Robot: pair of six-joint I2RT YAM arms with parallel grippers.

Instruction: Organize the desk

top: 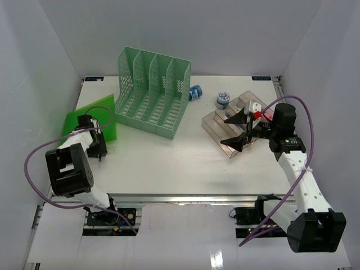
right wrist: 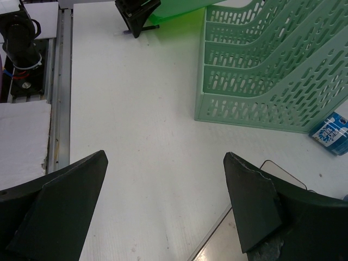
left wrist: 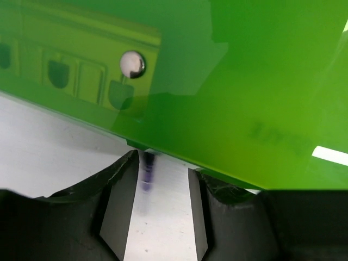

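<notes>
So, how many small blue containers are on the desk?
2. One blue container lies by the right end of the green rack; the other stands at the far edge of the clear tray. Others may hide behind the rack.

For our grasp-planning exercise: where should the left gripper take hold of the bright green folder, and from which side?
Take the green folder by its near edge, approaching low along the desk from the side where the left gripper is. It is thin and flat, so only an edge fits in the gripper.
</notes>
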